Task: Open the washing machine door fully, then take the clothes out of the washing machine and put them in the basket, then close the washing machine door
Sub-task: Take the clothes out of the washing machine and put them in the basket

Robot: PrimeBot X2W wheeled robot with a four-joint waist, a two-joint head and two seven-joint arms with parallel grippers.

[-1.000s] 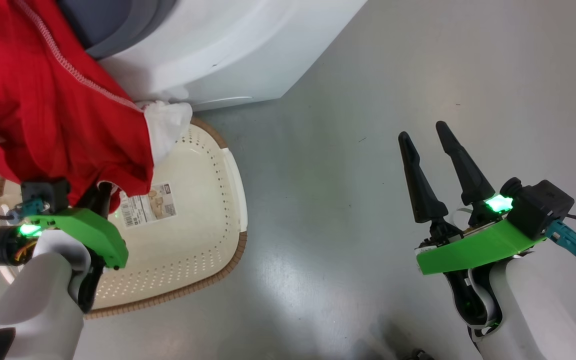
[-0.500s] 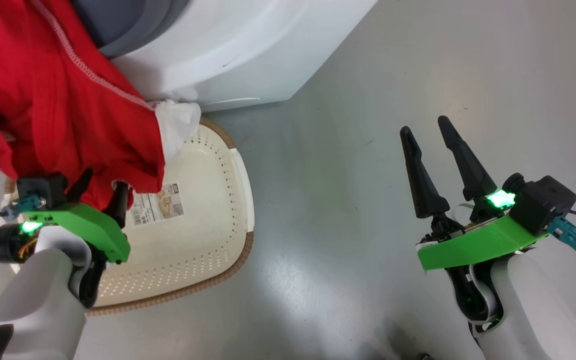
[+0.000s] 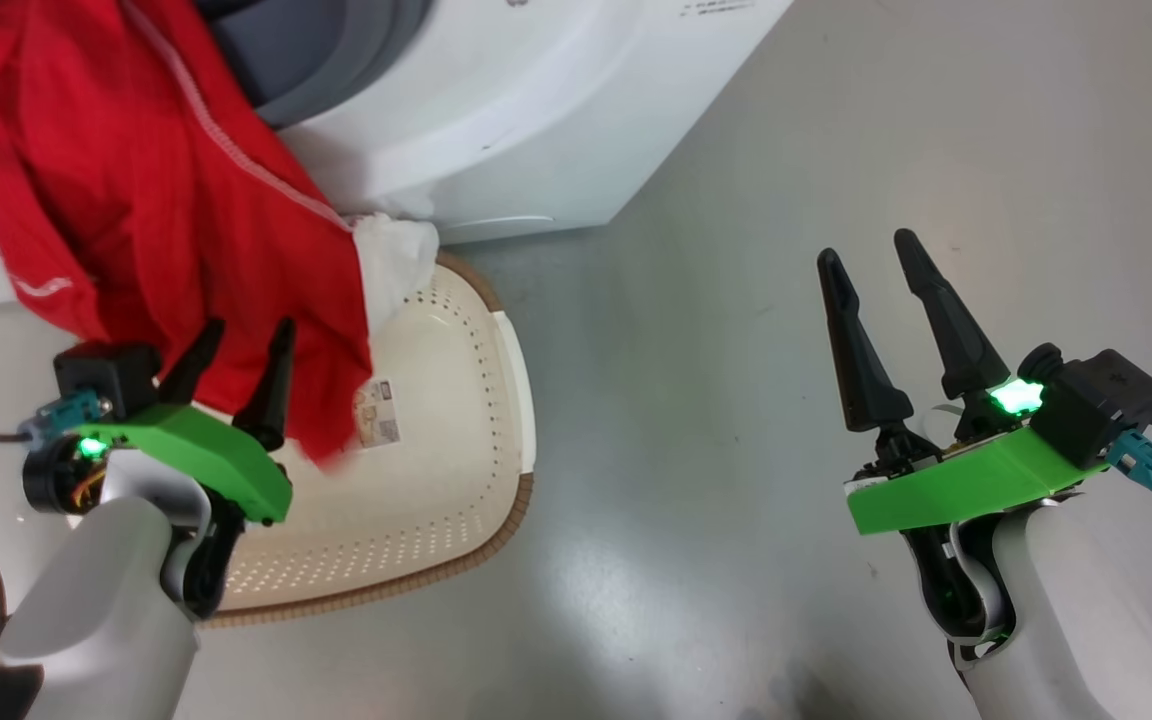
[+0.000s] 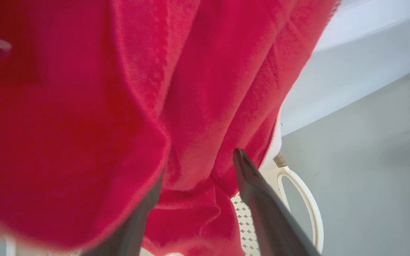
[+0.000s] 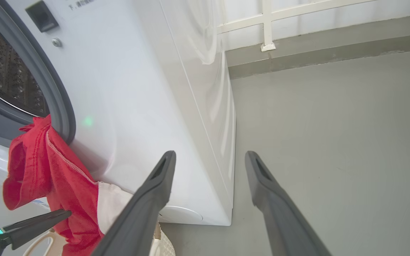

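the left claw was just released, and the clothes were let fall toward the basket, though still draped from the washing machine. the right claw was held released.

By my left end effector, the clothes are matt red cloth. The washing machine is smooth glossy white; the basket is perforated cream plastic with a paper label. The floor is smooth grey.

Washing machine: one. Basket: one. Red garment: one, just ahead of left jaws. White cloth: one. Grippers: two, left gripper, right gripper.
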